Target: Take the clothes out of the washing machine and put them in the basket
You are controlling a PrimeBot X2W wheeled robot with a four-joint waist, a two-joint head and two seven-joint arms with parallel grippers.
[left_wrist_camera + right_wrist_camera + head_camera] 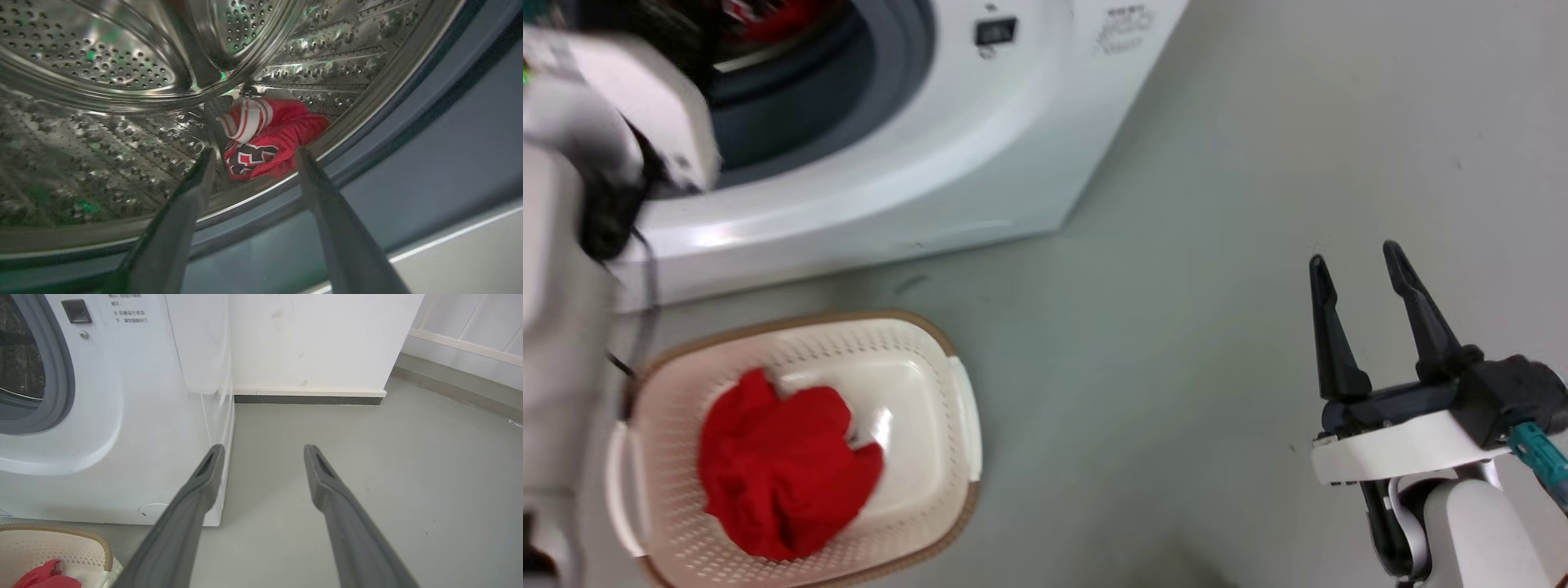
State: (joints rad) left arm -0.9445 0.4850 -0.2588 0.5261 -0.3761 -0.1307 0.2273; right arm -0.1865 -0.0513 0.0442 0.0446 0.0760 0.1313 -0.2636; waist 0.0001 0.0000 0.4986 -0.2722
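Note:
A plain red garment [780,469] lies crumpled in the cream basket [931,359] on the floor before the white washing machine [947,122]. In the steel drum [102,134] rests a red garment with white stripes and a dark patch [265,134]. My left gripper [254,153] is open at the grey door ring, its fingertips just short of that garment, nothing between them. Over the floor to the right my right gripper [1356,265] hangs open and empty, also seen as the right gripper [264,451] in its wrist view, beside the basket [88,539] corner.
My pale left forearm [572,204] rises along the head view's left edge toward the drum opening. A white wall with a dark skirting [306,399] stands behind the machine. Grey floor [1176,367] stretches to the right of the basket.

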